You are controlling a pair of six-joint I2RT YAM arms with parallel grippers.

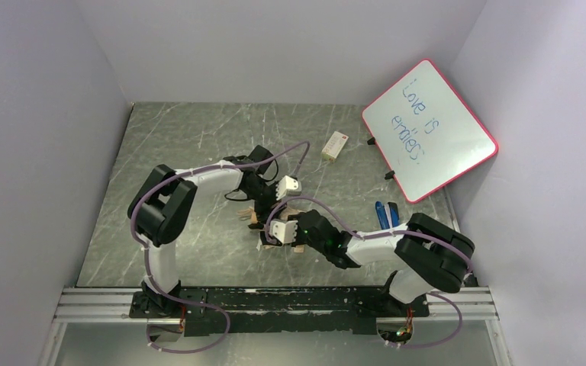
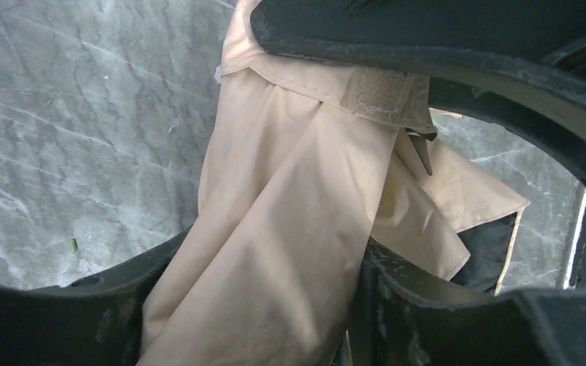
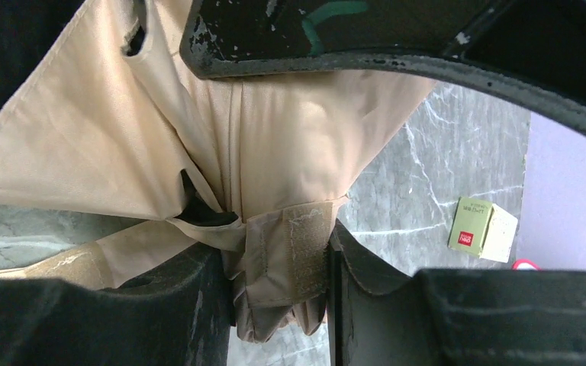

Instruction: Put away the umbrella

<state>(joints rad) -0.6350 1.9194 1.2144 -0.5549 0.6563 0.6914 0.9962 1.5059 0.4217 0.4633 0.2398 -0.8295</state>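
Marbled grey tabletop (image 1: pixel 198 137) carries the umbrella (image 2: pixel 275 229) at its middle, between both arms. Right gripper (image 3: pixel 282 160) clamps its tan fabric at the strap (image 3: pixel 286 252); left gripper (image 2: pixel 297 160) straddles fabric beyond, grip unclear.

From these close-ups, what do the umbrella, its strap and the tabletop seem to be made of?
The umbrella: thin woven synthetic fabric, probably, tan with a slight sheen; it creases and folds softly. The strap: same cloth, with a stitched fuzzy patch, likely hook-and-loop. The tabletop: grey, white-veined marble look, smooth; real stone or a printed surface, I cannot tell.
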